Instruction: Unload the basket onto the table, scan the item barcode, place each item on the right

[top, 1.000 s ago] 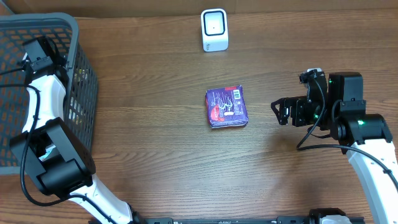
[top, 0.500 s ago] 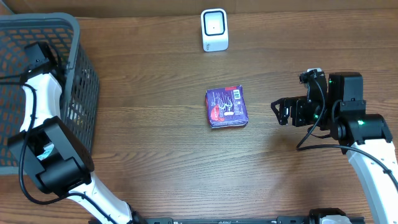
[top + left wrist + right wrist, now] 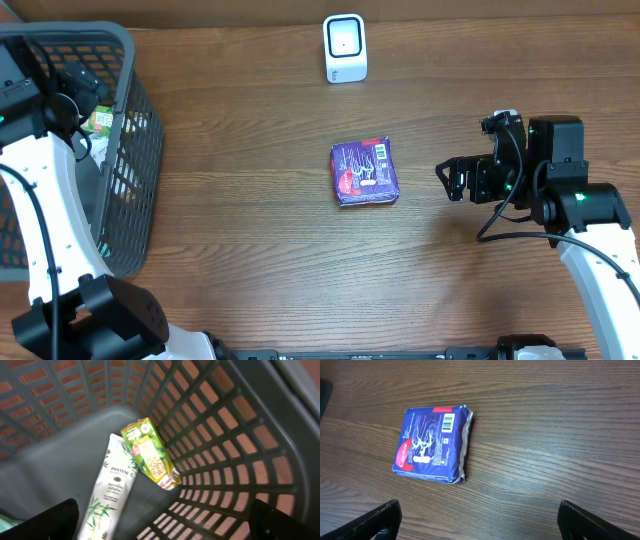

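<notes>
The worktop (image 3: 250,260) carries a grey basket (image 3: 135,170) at its left. The left gripper (image 3: 165,522) hangs over it, fingers wide apart and empty. The right gripper (image 3: 450,180), fingers also spread, holds nothing. Near it the purple packet (image 3: 364,172) lies flat mid-worktop, well apart from the scanner (image 3: 345,47). Scanning looks unstarted: grasping, lifting and presenting all remain. The packet's slightly longer axis runs toward the scanner, barcode (image 3: 448,422) face-up at that end.

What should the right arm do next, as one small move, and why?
Probably move the right gripper toward the purple pack. Its jaws are open and empty, the pack lies flat on the table apart from them, barcode facing up, and the scanner stands farther away, so the pack must be picked up first.
</notes>
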